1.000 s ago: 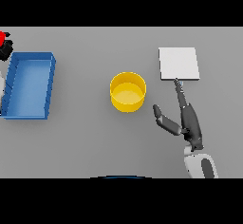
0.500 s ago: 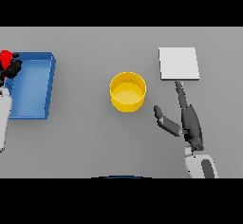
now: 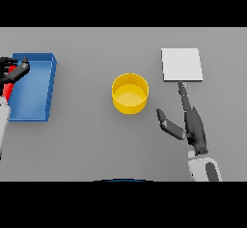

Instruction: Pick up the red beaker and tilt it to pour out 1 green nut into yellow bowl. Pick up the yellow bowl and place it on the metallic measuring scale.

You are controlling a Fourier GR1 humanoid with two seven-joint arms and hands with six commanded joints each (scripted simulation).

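Left hand (image 3: 17, 71) clamped on red beaker (image 3: 10, 90), far left of yellow bowl (image 3: 130, 93).
Risk: long carry, early tilt spills nut short of bowl; right hand (image 3: 193, 125) fingers apart, idle nr scale (image 3: 181, 64).

Left hand (image 3: 14, 72) carried the red beaker (image 3: 10, 88) rightward over the blue tray (image 3: 48, 77)

lab bench, metallic measuring scale (image 3: 181, 64) (grey table (image 3: 87, 140))
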